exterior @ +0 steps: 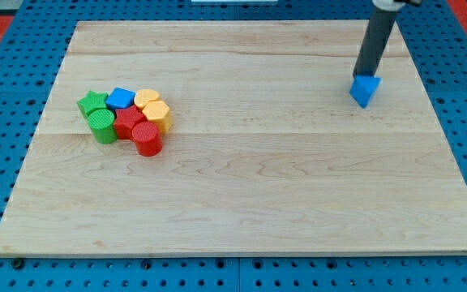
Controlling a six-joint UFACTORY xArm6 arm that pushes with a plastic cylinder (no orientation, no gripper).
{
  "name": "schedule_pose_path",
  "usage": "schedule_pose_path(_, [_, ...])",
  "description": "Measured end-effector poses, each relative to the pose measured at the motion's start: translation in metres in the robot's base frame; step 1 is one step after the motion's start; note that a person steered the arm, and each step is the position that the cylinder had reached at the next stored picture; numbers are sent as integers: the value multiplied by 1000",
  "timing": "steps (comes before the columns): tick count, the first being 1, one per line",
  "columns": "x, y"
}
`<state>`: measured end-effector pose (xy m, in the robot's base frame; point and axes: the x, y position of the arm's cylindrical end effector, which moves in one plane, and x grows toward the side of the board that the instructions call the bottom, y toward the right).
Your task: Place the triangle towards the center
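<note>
Rod end, my tip point(366, 75), touching top edge of small blue triangle block point(365, 90), view's upper right on pale wooden board point(242, 186) (nowhere near center). Nothing clamped, just contact.

I see a pale wooden tabletop point(242, 203) resting on a blue perforated base point(2, 65), evenly lit, with red at the top corners.

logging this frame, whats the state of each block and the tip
my tip: down at the board, right behind the blue triangle, at its top edge
blue triangle: alone near the view's right, far from centre
cluster at the view's left, blocks packed together: green star, green cylinder, blue block, red block, red cylinder, two yellow blocks
</note>
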<state>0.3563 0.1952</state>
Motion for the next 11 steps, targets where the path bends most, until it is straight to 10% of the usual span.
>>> schedule_pose_path(2, [120,-55])
schedule_pose_path(4, [52,-20])
schedule_pose_path(8, [152,-20])
schedule_pose_path(9, [152,-117])
schedule_pose_path(11, [129,-106])
